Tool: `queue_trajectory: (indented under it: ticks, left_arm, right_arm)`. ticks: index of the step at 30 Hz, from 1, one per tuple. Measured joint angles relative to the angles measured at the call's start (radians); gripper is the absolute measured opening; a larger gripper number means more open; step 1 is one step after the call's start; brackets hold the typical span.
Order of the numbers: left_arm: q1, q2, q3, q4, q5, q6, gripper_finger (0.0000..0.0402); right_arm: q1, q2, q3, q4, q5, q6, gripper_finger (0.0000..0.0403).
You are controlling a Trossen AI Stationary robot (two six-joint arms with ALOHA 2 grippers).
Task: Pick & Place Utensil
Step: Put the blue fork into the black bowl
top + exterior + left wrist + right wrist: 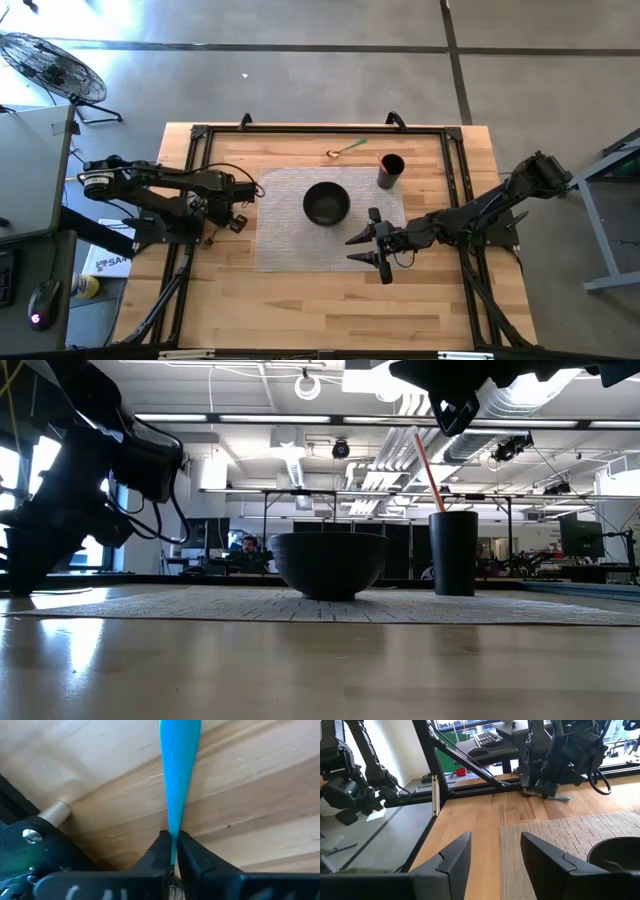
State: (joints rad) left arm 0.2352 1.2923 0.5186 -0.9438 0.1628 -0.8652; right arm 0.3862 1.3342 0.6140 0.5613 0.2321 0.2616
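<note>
My left gripper [172, 838] is shut on a blue utensil [179, 765], low over the wood left of the grey placemat [290, 245]; the high view shows this gripper [237, 221] there. In the right wrist view the utensil [563, 798] pokes out of it toward the mat. My right gripper [374, 251] hovers open over the mat's right part, near the black bowl [326, 203]. The bowl [328, 565] rests on the mat. A dark cup [390, 171] stands at the mat's far right corner with a red stick [427, 468] in it. A gold and green spoon [347, 149] lies beyond the mat. My left gripper pinches the blue utensil's narrow end [173, 827] between its two fingertips. The utensil runs straight out ahead, in line with the fingers, widening away from them, just over the wood. Whether its far end rests on the table, I cannot tell.
A black frame rail [300, 131] runs around the table's far and side edges. The left arm's base and cables [150, 190] fill the table's left side. Bare wood [320, 310] lies along the near edge. A fan [50, 65] stands off the table.
</note>
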Motion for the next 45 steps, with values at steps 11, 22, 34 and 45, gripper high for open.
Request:
queue_trajectory:
  ticks: [11,22,34,45]
  left_arm:
    - [0.0,0.003,0.066,0.179,-0.076,0.069,0.0037]
    - [-0.001,0.002,0.066,0.262,-0.093,0.102,0.0039]
    - [-0.05,-0.002,0.02,0.238,-0.204,0.12,0.004]
    - [-0.118,0.0,0.021,0.236,-0.253,0.128,0.004]
  right_arm:
    - [0.0,0.0,0.0,0.004,0.0,-0.026,0.0165]
    - [0.0,0.0,0.0,0.004,0.0,-0.026,0.0165]
    - [0.0,0.0,0.0,0.003,0.0,-0.026,0.0165]
    - [0.0,0.0,0.0,0.003,0.0,-0.026,0.0165]
